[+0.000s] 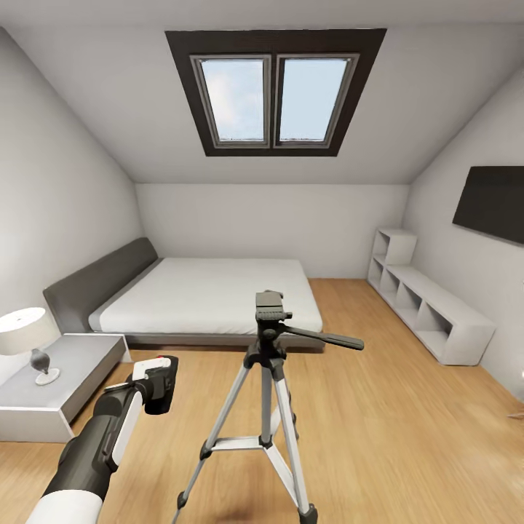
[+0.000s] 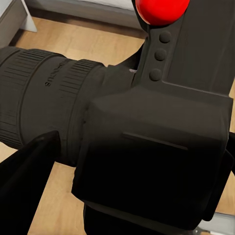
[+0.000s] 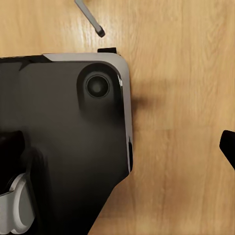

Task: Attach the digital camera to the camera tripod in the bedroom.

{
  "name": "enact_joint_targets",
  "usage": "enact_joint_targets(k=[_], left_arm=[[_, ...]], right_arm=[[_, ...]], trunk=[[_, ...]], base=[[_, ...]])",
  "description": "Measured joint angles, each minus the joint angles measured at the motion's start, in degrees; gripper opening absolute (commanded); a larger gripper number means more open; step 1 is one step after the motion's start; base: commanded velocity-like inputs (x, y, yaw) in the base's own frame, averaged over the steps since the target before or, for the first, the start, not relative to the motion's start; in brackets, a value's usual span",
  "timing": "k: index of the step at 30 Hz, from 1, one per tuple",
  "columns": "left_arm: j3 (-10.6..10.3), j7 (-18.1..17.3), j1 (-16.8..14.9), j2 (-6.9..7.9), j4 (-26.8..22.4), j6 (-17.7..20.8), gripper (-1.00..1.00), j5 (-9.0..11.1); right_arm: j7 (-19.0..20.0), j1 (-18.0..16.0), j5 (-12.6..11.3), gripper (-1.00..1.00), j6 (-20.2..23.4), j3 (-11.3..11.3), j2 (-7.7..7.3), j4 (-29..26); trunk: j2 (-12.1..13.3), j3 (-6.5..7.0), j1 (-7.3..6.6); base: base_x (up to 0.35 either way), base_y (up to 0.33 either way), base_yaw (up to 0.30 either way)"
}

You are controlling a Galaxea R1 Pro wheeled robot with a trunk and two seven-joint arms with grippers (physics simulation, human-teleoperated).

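On the far left of the head view a bedside table (image 1: 87, 356) with a lamp (image 1: 29, 335) is seen, beyond and to the left of the left gripper (image 1: 156, 386). The fingers of this gripper are hidden there by its white-tabbed body and a dark object, so the opening cannot be judged from this view. In the left wrist view the digital camera (image 2: 147, 147) is seen very close, its lens barrel and red button cut off by the frame; one dark finger (image 2: 29, 161) is touching the lens, and the camera is held. Just to the right of this gripper the camera tripod (image 1: 269, 378) is standing on the wood floor (image 1: 400, 407), its feet cut off below. In the right wrist view two dark tips of the right gripper (image 3: 228, 146) are seen wide apart, one at the left edge above the robot base (image 3: 63, 147) and one at the right edge above the floor; it is open.
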Motion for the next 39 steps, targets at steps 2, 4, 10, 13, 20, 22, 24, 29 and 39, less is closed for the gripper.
enact_joint_targets(k=[2, 4, 10, 13, 20, 22, 24, 29, 39], left_arm=[[0.0, 0.0, 0.0, 0.01, 0.0, 0.0, -1.00, 0.0], [0.0, 0.0, 0.0, 0.02, 0.0, 0.0, -1.00, 0.0], [0.0, 0.0, 0.0, 0.03, 0.1, 0.0, -1.00, -0.1], [0.0, 0.0, 0.0, 0.02, 0.1, 0.0, -1.00, -0.1], [0.0, 0.0, 0.0, -0.04, 0.1, 0.0, -1.00, 0.0], [0.0, 0.0, 0.0, -0.04, 0.1, 0.0, -1.00, 0.0], [0.0, 0.0, 0.0, -0.05, 0.1, 0.0, -1.00, 0.0], [0.0, 0.0, 0.0, 0.02, 0.1, 0.0, -1.00, 0.0], [0.0, -0.1, 0.0, -0.01, 0.1, -0.1, -1.00, 0.1]], right_arm=[[0.0, 0.0, 0.0, 1.00, 0.0, 0.0, 0.00, 0.0], [0.0, 0.0, 0.0, 1.00, 0.0, 0.0, -0.03, 0.0], [0.0, 0.0, 0.0, 1.00, 0.0, 0.0, -0.08, 0.0], [0.0, 0.0, 0.1, 1.00, 0.0, 0.0, -0.08, 0.0], [0.0, 0.0, 0.2, 1.00, 0.1, 0.1, -0.07, 0.0], [0.0, 0.0, 0.2, 1.00, 0.1, 0.1, -0.07, 0.0], [0.0, 0.0, 0.2, 1.00, 0.1, 0.1, -0.08, 0.0], [0.0, 0.0, 0.2, 1.00, 0.1, 0.1, -0.05, 0.0], [0.0, 0.0, 0.2, 1.00, 0.1, 0.0, -0.09, 0.0]], trunk=[[0.0, 0.00, 0.00], [0.0, 0.00, 0.00], [0.0, 0.00, 0.00], [0.0, 0.00, 0.00], [0.0, 0.00, 0.00], [0.0, 0.00, 0.00], [0.0, 0.00, 0.00], [0.0, 0.00, 0.00], [0.0, 0.00, 0.00]], base=[[0.000, -0.006, 0.000], [0.000, -0.004, 0.000], [0.000, -0.001, 0.000], [0.000, 0.000, 0.000], [0.000, 0.000, 0.000], [0.000, 0.000, 0.000], [0.000, 0.000, 0.000], [0.000, 0.000, 0.000], [0.000, 0.000, 0.000]])
